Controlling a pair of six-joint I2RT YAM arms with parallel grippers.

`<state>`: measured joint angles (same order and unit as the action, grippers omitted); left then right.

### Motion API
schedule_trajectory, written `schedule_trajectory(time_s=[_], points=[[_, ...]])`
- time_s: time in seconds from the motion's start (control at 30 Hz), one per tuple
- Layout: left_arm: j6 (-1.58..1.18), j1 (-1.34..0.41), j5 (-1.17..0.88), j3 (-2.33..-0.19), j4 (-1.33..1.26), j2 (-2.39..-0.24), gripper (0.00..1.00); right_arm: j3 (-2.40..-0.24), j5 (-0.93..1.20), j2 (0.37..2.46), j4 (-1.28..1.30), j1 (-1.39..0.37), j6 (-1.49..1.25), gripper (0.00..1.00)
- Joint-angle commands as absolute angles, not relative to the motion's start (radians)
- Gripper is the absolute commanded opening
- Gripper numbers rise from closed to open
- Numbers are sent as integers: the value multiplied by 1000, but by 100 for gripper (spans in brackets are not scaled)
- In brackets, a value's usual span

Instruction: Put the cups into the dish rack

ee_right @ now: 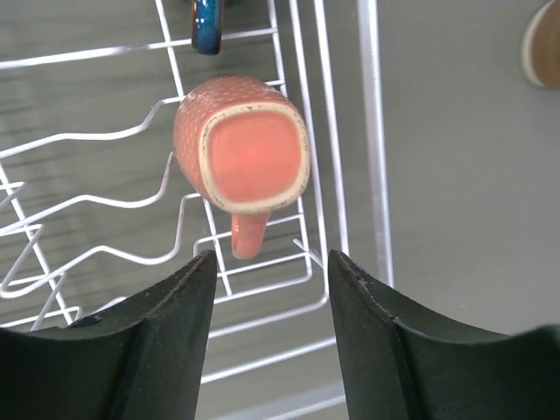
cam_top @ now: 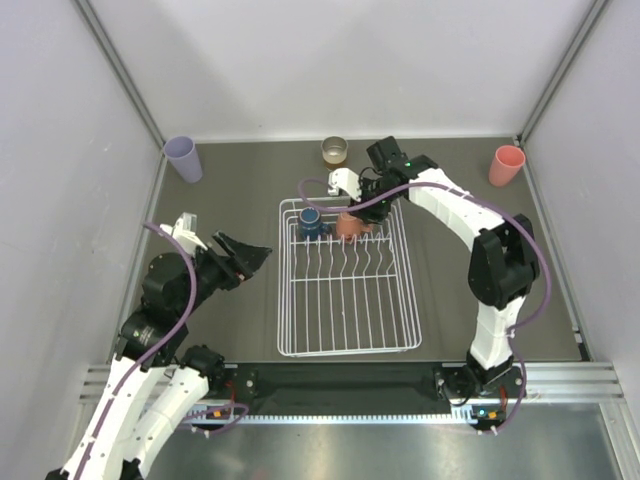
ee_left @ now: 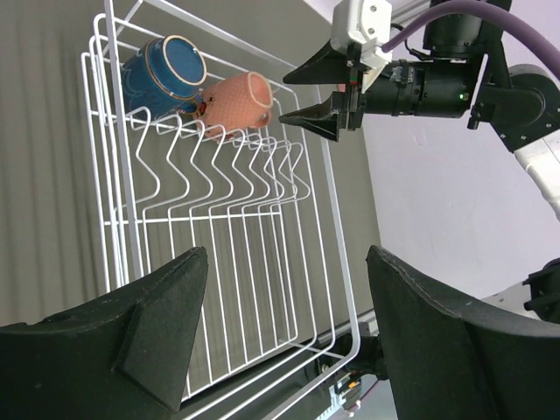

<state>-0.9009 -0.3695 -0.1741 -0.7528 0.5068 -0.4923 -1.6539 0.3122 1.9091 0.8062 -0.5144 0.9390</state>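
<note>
The white wire dish rack [cam_top: 345, 350] lies mid-table. The dark blue mug [cam_top: 310, 221] and the terracotta-orange mug [cam_top: 351, 228] rest among the tines at its far end. My right gripper [cam_top: 362, 207] is open and empty just above the orange mug [ee_right: 245, 153], whose base and handle face the wrist camera. My left gripper [cam_top: 262, 256] is open and empty at the rack's left side. The left wrist view shows both mugs, blue [ee_left: 166, 74] and orange [ee_left: 234, 103]. The lavender tumbler [cam_top: 183, 158], shiny brownish cup [cam_top: 334, 150] and pink tumbler [cam_top: 506, 165] stand on the table.
Walls close off the table on the left, back and right. The lavender tumbler is in the far left corner, the pink one in the far right corner, the brownish cup just behind the rack. The rack's near tines hold nothing.
</note>
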Motion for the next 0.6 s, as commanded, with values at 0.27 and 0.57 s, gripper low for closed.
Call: schedule_trajectory(time_s=[0.27, 0.57], points=[[-971, -370, -187, -752, 557, -430, 79, -1596, 247, 1692, 744, -583, 824, 61], [-1048, -370, -268, -680, 572, -338, 78, -1414, 78, 1480, 592, -623, 602, 100]])
